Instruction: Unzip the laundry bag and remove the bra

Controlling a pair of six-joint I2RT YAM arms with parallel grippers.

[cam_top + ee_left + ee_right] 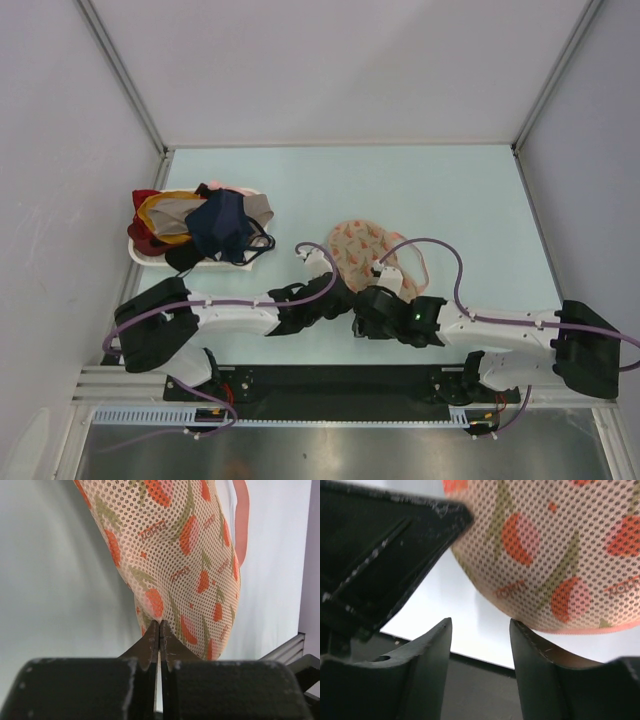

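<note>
Pale blue-green table lies between white walls, and the laundry bag rests near its middle, just beyond both wrists. We see the left gripper pressed fully together, pinching the bag's near edge where the mesh tapers to a point. The right gripper stands partly open beside the pink edging, with nothing between its jaws. The bag is fine honeycomb mesh with red-orange motifs. We cannot tell what is inside it.
</note>
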